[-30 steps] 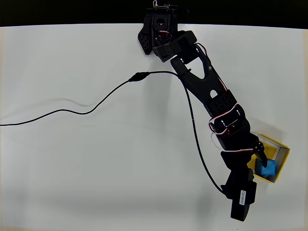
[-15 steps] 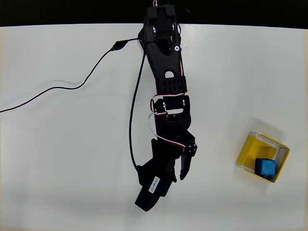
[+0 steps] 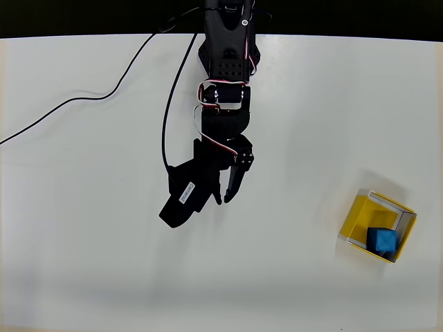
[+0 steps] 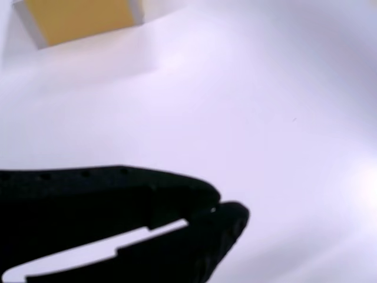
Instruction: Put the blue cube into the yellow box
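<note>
Overhead view shows a broad white matte table point(image 3: 83, 263) running to a dark band along its top edge; wide bare surface lies to the left, along the bottom, and between the arm and the box at the right. From the top edge the black jointed plastic robot arm point(image 3: 225, 83) reaches down toward the middle, red and white wires looped at its joints; a thin black cable point(image 3: 104, 95) curves from the arm's base out to the left edge of the picture. On the arm's lower block sits a small white label point(image 3: 187, 193), its writing too small to read. The black two-finger gripper point(image 3: 223, 199) hangs over bare table with nothing between its fingers; in the wrist view the gripper point(image 4: 221, 207) has its tips touching, with just a thin slit of light farther back, so it is closed and empty. Well apart, near the right edge, stands the small square open-topped yellow box with thin pale walls point(image 3: 354, 223), turned at a slant; the small bright-blue solid cube point(image 3: 381, 240) rests inside it, toward its lower right corner. In the wrist view a yellow side of the box point(image 4: 82, 17) shows at the top left corner.
</note>
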`<state>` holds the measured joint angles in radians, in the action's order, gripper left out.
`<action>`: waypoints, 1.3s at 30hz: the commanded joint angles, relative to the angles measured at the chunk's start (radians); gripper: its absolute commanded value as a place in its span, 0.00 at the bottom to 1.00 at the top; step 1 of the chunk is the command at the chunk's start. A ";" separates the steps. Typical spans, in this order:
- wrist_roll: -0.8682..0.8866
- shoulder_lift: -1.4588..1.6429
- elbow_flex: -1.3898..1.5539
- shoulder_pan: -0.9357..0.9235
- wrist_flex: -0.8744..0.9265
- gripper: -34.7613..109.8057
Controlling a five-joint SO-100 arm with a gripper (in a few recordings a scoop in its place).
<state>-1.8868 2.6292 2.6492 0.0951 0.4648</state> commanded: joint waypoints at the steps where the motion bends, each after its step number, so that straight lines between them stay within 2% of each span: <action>1: 0.008 0.221 0.100 0.009 0.092 0.24; 12: 0.060 0.683 0.459 -0.018 0.479 0.24; 21: 0.150 0.715 0.497 -0.009 0.876 0.24; 23: 0.216 0.715 0.497 -0.009 0.893 0.24; 30: 0.276 0.715 0.497 -0.026 0.894 0.24; 39: 0.278 0.716 0.497 -0.026 0.894 0.24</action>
<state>-1.6076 3.3165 3.1186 0.0598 1.3422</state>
